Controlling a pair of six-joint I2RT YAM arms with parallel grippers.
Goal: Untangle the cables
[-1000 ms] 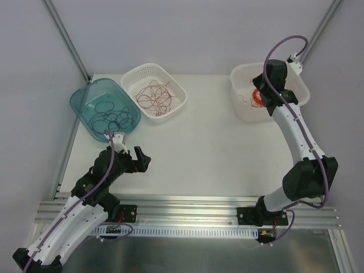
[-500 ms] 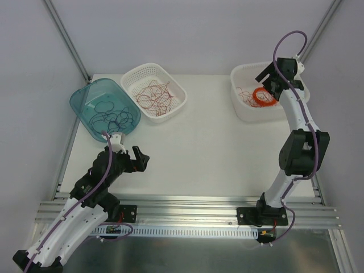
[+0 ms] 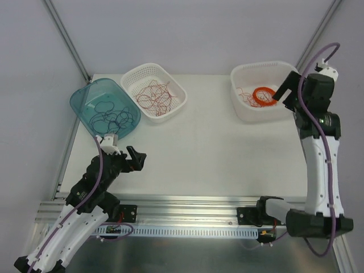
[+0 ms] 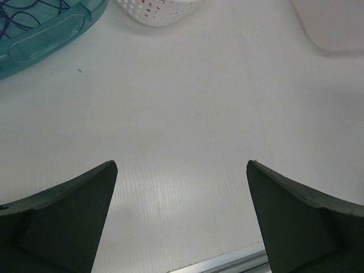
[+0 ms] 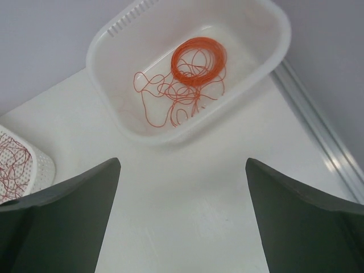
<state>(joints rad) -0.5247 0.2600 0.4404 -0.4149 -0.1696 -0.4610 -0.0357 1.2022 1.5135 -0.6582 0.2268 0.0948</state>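
Top external: right end effector (image 3: 289,89) open, empty; orange-red cables (image 3: 245,97) just ahead in white plastic tub (image 3: 256,116). Far to its left, red cables (image 3: 154,96) in perforated white basket (image 3: 142,67), navy cables (image 3: 111,116) in teal translucent tray (image 3: 78,98); apparently colour-sorted.
Left wrist: left end effector (image 4: 182,165) open, empty, above white table (image 4: 182,102).
Right wrist: orange coil ring (image 5: 198,57) touching strands.
No legible writing.

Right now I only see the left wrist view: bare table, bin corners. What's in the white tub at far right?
Observer: The tub holds thin orange-red wires and a thick orange coil.
Operator: Is the other gripper holding one?
Observer: No; the right gripper is open and empty.
Operator: And the holey basket?
Observer: The basket holds a heap of red wires.
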